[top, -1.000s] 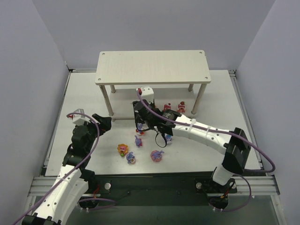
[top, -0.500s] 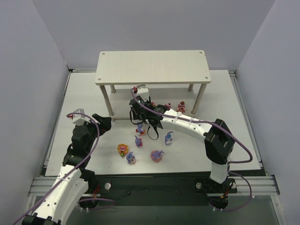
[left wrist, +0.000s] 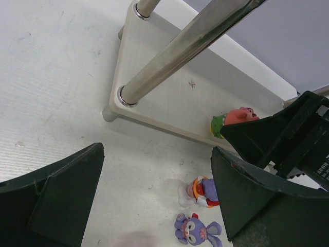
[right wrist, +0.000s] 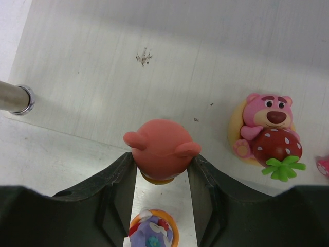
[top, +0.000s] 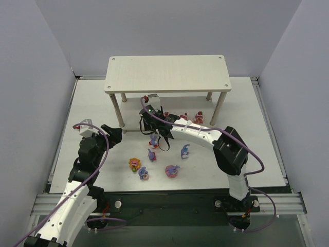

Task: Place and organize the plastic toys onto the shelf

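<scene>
Right gripper (top: 147,101), top external view: it reaches from the lower right of the frame to the front edge of the shelf (top: 167,72), with a speck of red on its wrist camera. No toy shows on the top board. Two small red toys (top: 198,117) sit on the lower board (top: 132,121), right of centre. About six more, among them purple bunnies (top: 152,154), stand loose on the table (top: 92,103) in the middle of the frame. Left gripper (top: 115,133) hangs at middle left, well apart from them.

Left wrist view: left gripper (left wrist: 157,193) has its jaws wide apart with nothing between them. A pink-and-green toy (left wrist: 234,116) is held by the right gripper above the lower board (left wrist: 154,62). A red-and-white toy (left wrist: 203,191) and a bunny (left wrist: 195,230) stand on the table below it in the frame.

Right wrist view: right gripper (right wrist: 162,160) is clamped on a salmon-red round figurine (right wrist: 162,146), held over the near edge of the lower board (right wrist: 128,62). A pink bear with a strawberry (right wrist: 267,136) stands on that board at right.

Judgement: the task is at an early stage. Roughly two toys are placed and one is in delivery. Most are left to move, and no ordering by kind is evident.
</scene>
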Controlling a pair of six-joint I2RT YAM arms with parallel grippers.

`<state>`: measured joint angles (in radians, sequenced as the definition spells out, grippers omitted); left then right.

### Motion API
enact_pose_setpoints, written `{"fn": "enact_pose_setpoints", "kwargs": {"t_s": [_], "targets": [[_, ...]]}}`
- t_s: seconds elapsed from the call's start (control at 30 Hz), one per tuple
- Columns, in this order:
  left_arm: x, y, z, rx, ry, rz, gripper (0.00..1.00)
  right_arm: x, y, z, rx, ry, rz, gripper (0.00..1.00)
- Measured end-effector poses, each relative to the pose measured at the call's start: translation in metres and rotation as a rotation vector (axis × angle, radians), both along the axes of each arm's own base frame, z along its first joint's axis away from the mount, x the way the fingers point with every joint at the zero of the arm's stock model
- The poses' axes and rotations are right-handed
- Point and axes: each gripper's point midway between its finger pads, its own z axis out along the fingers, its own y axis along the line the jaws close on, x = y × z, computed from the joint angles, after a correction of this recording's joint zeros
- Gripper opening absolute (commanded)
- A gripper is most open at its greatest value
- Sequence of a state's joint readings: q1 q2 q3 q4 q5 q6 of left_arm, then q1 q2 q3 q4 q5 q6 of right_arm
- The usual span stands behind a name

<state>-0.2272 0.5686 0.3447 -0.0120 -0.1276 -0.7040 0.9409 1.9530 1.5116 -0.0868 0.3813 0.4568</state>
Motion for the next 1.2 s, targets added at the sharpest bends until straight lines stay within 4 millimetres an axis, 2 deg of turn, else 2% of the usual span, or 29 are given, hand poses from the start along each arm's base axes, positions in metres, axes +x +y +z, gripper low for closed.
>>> {"fn": "enact_pose_setpoints", "kwargs": {"t_s": [0.4, 0.8, 1.2], "targets": [[-0.001, 0.0, -0.001, 0.002, 0.007, 0.0, 0.95, 0.008, 0.004, -0.01, 0.004, -0.001, -0.026, 0.01], [-0.003, 0.001, -0.004, 0.004, 0.017, 0.003, 0.95, 0.02, 0.003, -0.01, 0.016, -0.009, -0.072, 0.08], [-0.004, 0.001, -0.003, 0.004, 0.015, 0.003, 0.95, 0.017, 0.0, -0.01, 0.004, 0.012, -0.084, 0.17]]}}
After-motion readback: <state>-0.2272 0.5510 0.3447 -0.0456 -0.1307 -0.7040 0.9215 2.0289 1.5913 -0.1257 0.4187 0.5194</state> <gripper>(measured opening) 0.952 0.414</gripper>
